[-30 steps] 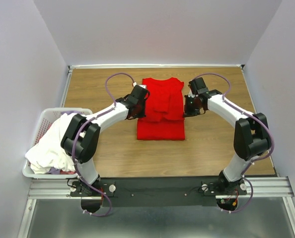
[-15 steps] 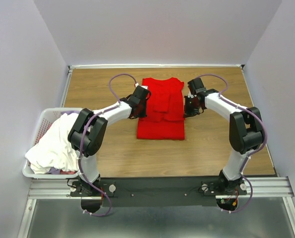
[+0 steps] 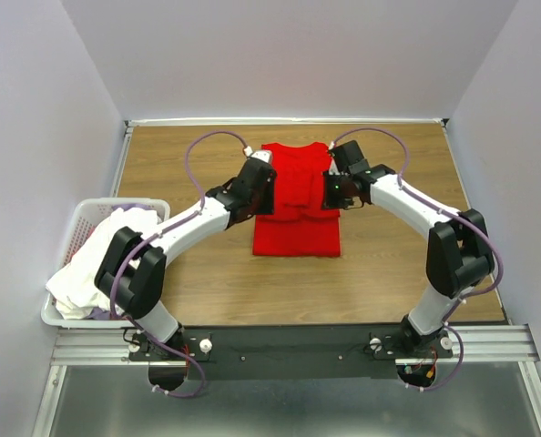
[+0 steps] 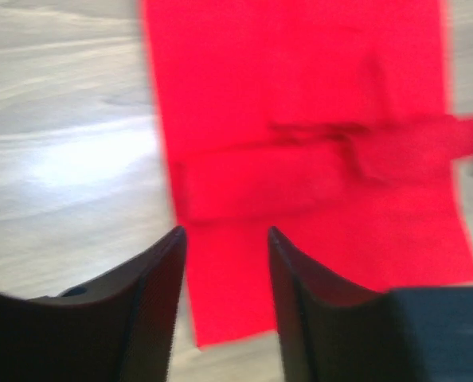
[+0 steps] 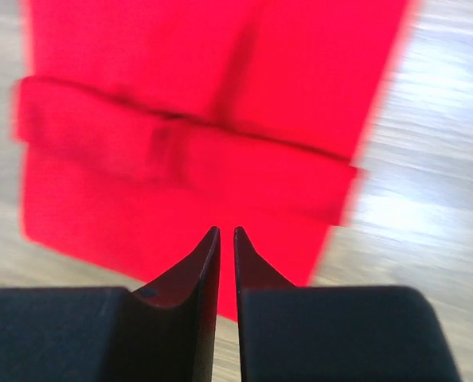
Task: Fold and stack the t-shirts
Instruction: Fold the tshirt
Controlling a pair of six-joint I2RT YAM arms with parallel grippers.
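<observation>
A bright red t-shirt (image 3: 296,214) lies flat in the middle of the wooden table, sleeves folded in across its body. It fills the left wrist view (image 4: 300,119) and the right wrist view (image 5: 181,95). My left gripper (image 3: 258,185) hovers over the shirt's left edge. Its jaws are open and empty (image 4: 226,232). My right gripper (image 3: 331,188) hovers over the shirt's right edge. Its jaws are shut with nothing between them (image 5: 226,231). White t-shirts (image 3: 93,269) are heaped in the basket on the left.
A white plastic laundry basket (image 3: 77,221) stands at the table's left edge beside my left arm. Bare wood (image 3: 398,255) lies around the red shirt. Grey walls close in the table on three sides.
My right gripper has moved left, from beside the shirt to over its right edge. My left arm has swung its elbow outward while its gripper stays over the left edge. The shirt has barely shifted.
</observation>
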